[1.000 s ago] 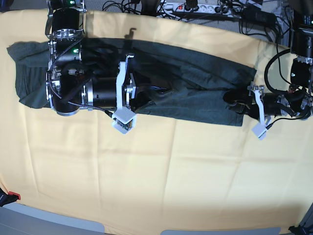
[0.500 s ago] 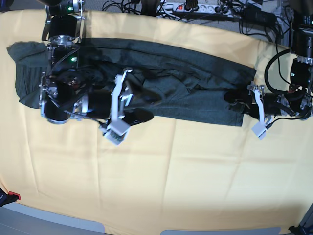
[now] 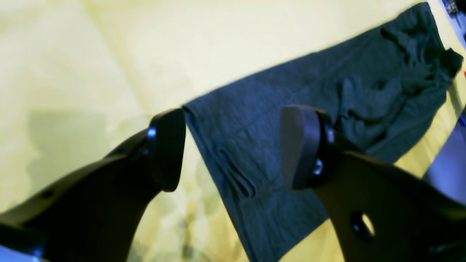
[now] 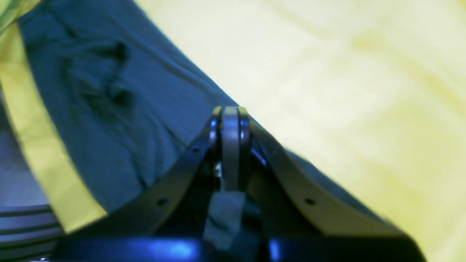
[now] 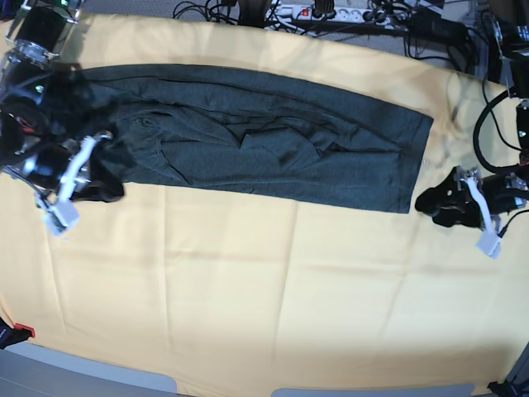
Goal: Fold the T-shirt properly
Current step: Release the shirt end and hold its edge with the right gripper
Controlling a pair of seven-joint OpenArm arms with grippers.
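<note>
T-shirt (image 5: 264, 145) lies lengthwise across frame; right jaws (image 5: 103, 192) hover, shut and empty, above its left end; left jaws (image 5: 434, 201), spread, wait just off its right hem.

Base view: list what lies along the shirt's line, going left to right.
right gripper → T-shirt → bare yellow cloth → left gripper

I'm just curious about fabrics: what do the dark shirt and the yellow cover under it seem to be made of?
The T-shirt looks like thin, soft knit, probably a cotton blend: matte, heathered teal-grey, rumpling into small folds. The yellow cover looks like plain woven cloth, matte, with straight crease lines across it; the exact fibre can't be told.
</note>
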